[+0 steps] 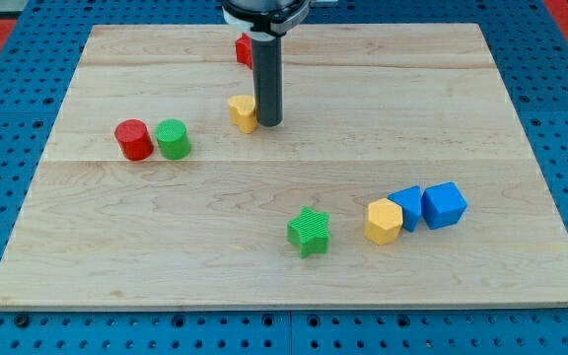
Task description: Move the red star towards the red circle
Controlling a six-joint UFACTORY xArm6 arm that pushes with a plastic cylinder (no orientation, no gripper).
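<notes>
My tip [269,124] is down on the wooden board [461,118], holding nothing, pressed just beside a yellow block [243,112] on its right. The red star [244,49] sits behind the rod near the view's top, partly hidden. Well off to the left, the red circle [133,139] is close beside a green circle [174,139]. No writing or labels can be read anywhere.

Red circle [133,139]; green (ridged) star [310,232]

Bare board separates red star [244,49] from red circle [133,139]; green circle [174,139] is close beside it.
</notes>
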